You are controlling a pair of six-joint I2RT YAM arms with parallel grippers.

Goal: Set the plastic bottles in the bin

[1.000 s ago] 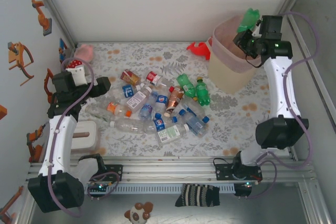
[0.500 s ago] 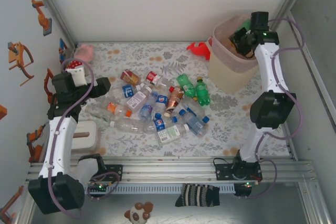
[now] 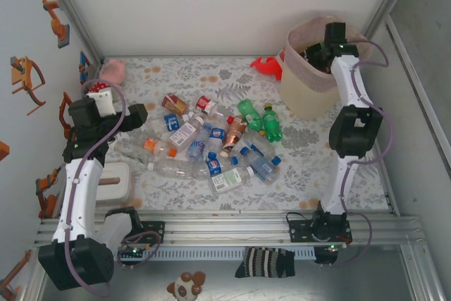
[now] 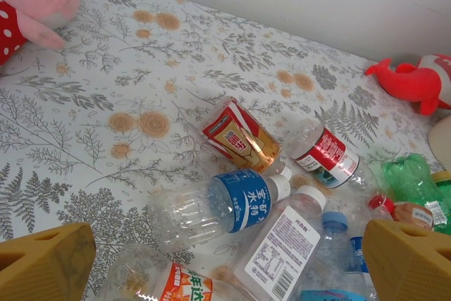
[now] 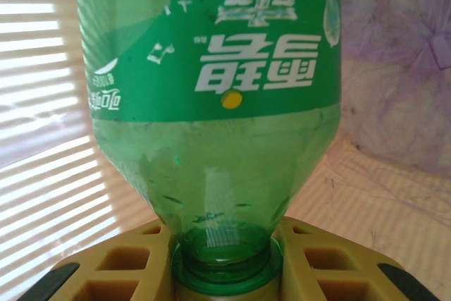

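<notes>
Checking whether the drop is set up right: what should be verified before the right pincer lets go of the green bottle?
1. Grip: right pincer shut on the green bottle at its neck: ok.
2. Position: bottle inside the bin, with the pink liner around it: ok.
3. Bin upright on the table: ok.
4. Depth left under the bottle: cannot tell.
5. Other arm: left pincer open, empty, above the loose bottles, away from the bin: ok.
</notes>
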